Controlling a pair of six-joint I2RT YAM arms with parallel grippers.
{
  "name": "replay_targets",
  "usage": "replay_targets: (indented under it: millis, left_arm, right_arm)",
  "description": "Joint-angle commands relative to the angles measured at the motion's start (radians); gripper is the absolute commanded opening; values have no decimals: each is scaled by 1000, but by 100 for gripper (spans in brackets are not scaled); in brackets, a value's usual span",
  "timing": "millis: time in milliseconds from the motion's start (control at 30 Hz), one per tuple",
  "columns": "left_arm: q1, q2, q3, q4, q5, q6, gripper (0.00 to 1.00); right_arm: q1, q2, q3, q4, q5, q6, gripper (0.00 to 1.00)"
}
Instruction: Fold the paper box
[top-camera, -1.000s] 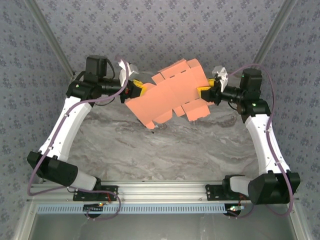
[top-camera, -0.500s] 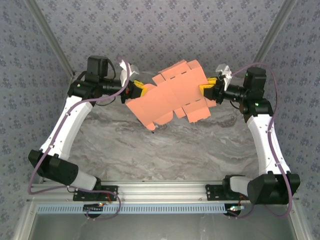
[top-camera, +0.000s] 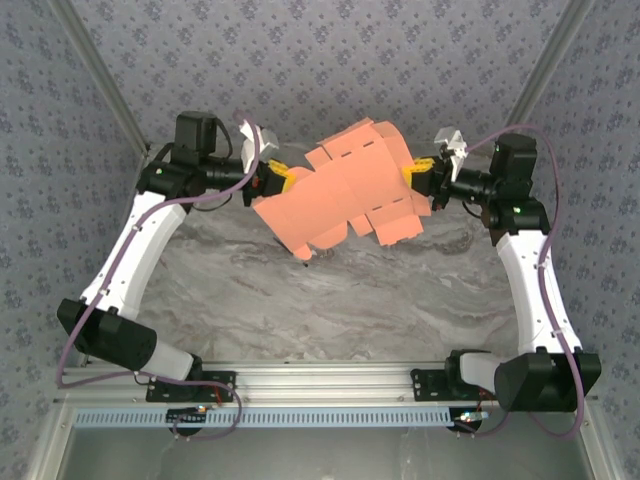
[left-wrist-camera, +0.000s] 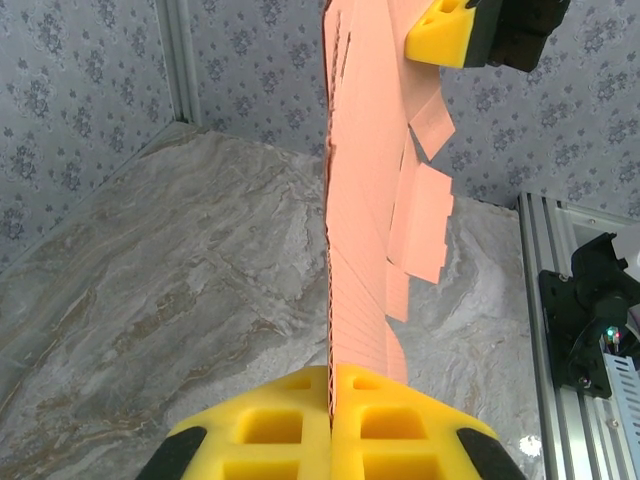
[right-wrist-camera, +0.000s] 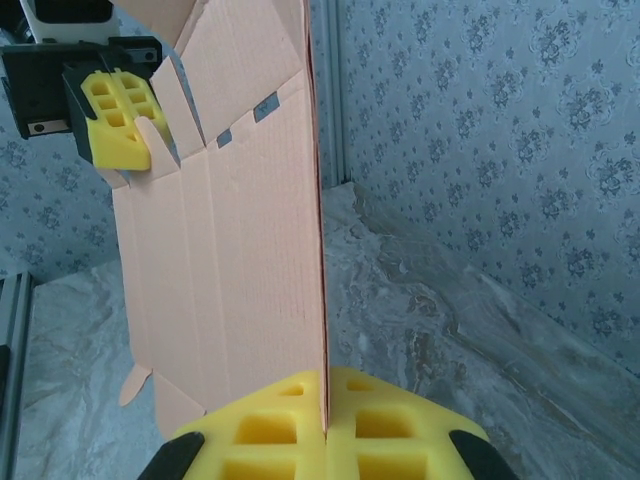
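- The paper box (top-camera: 340, 195) is an unfolded, flat salmon-orange die-cut sheet, held in the air above the marbled desk (top-camera: 350, 310). In the top view it sits toward 12 o'clock of the desk area.
- In the top view the sheet lies tilted: its 9 o'clock portion hangs lower in the view, and its tabbed 3 o'clock portion rises toward 1 o'clock.
- The left hand (top-camera: 272, 180) is clenched on the sheet's 9 o'clock edge. In the left wrist view both yellow pads (left-wrist-camera: 290, 425) press together, with the sheet's edge pinched in the seam between them.
- The right hand (top-camera: 418, 177) is clenched on the sheet's 3 o'clock edge. In the right wrist view its yellow pads (right-wrist-camera: 375, 420) meet on the thin cardboard, which stands edge-on and runs toward 12 o'clock.
- In the left wrist view, tabs and flaps project from the sheet toward 3 o'clock.
- In the right wrist view, score lines and small slots show on the sheet's broad face, and the opposite hand grips near 10 o'clock.
- Both arms reach in from 5 and 7 o'clock of the top view, with purple cables (top-camera: 110, 290) running along them.
- An aluminium rail (top-camera: 330, 378) crosses the desk's 6 o'clock edge.
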Motion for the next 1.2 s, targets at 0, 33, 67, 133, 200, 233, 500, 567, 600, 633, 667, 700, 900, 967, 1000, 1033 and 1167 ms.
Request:
replay_targets:
  millis: [0, 33, 67, 133, 200, 233, 500, 567, 600, 633, 667, 700, 900, 967, 1000, 1033, 1167]
  left_arm:
    - [3, 5, -26, 35, 41, 23, 19]
    - [4, 3, -34, 35, 39, 39, 23]
    - [3, -1, -39, 35, 36, 53, 28]
    - [1, -6, -50, 46, 28, 71, 39]
    - [-7, -7, -51, 46, 20, 107, 52]
    - [-18, -9, -50, 44, -4, 129, 56]
    - [-86, 15, 0, 52, -148, 301, 82]
    - [-90, 38, 38, 42, -149, 302, 84]
    - [-90, 50, 58, 36, -152, 300, 85]
    - [-91, 62, 76, 37, -153, 291, 86]
    - [-92, 72, 93, 36, -147, 282, 86]
    - [-91, 84, 111, 36, -137, 273, 86]
    - [-111, 166, 236, -76, 21, 264, 73]
    - [-117, 188, 265, -100, 51, 254, 65]
    - [-120, 199, 279, -109, 62, 246, 60]
    - [-122, 211, 293, -120, 69, 244, 56]
    - [-133, 243, 319, -139, 96, 220, 43]
  right_arm:
    - [-5, -29, 49, -80, 11, -44, 0]
    - [-2, -32, 54, -106, 11, -58, 0]
    - [3, -36, 58, -128, 10, -69, 0]
    - [15, -47, 55, -160, 11, -89, 0]
    - [24, -55, 54, -184, 12, -104, 0]
    - [28, -57, 55, -198, 14, -113, 0]
    - [46, -33, 93, -276, 2, -166, 0]
    - [52, -31, 93, -276, 5, -172, 0]
    - [54, -30, 95, -276, 7, -175, 0]
    - [56, -28, 97, -302, 5, -179, 0]
    - [58, -28, 98, -307, 5, -180, 0]
    - [58, -26, 99, -306, 4, -181, 0]
    - [67, -19, 102, -306, 11, -182, 0]
    - [69, -19, 102, -307, 13, -182, 0]
    - [71, -19, 102, -306, 15, -182, 0]
    - [73, -19, 103, -306, 19, -182, 0]
    - [75, -19, 102, -301, 27, -178, 0]
